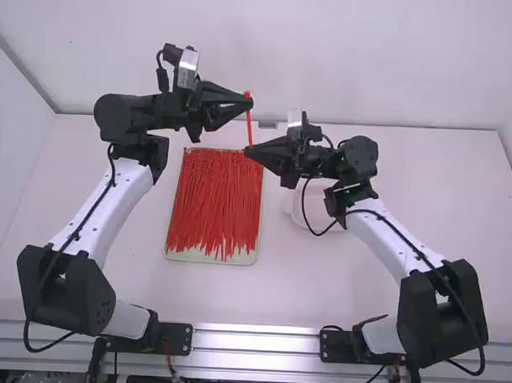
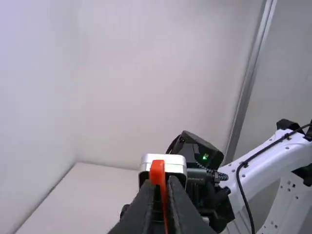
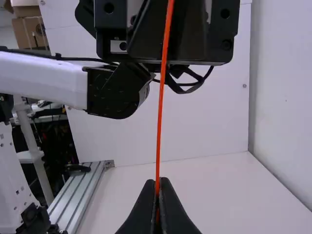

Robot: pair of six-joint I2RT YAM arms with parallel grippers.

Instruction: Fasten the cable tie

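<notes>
The white table (image 1: 424, 189) stands between white walls. I hold one red cable tie (image 1: 249, 124) in the air by the tray (image 1: 186, 257) of spare ties (image 1: 215, 203). My left gripper (image 1: 247, 96) pinches its top end and my right gripper (image 1: 247, 151) pinches it near its middle, both squeezed tight. To do this well, I think I should bend it slowly into a loop, not twist it, and aim the tip at its little hole.
</notes>
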